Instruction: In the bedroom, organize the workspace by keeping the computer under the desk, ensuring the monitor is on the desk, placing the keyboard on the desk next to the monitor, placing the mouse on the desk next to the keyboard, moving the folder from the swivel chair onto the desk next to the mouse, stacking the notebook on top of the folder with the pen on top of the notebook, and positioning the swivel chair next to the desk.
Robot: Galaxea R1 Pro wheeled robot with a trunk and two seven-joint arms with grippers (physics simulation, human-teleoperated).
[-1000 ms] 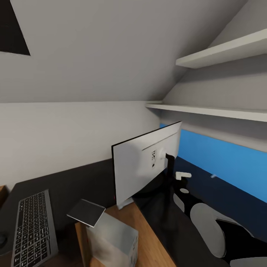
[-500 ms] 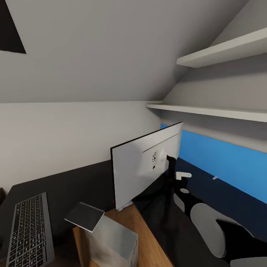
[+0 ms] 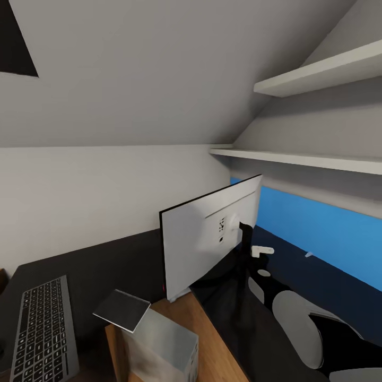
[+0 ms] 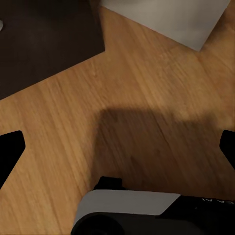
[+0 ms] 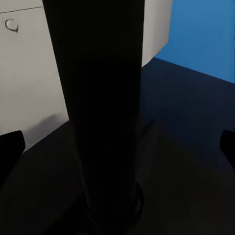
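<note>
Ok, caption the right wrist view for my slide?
Open right gripper straddling the monitor stand's black post on the desk.

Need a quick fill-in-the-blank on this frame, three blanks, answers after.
1. The monitor stands on the ____ desk.
2. The keyboard lies to the ____ of the monitor in the head view.
3. The panel behind the desk is ____.

Missing words: black; left; blue
</note>
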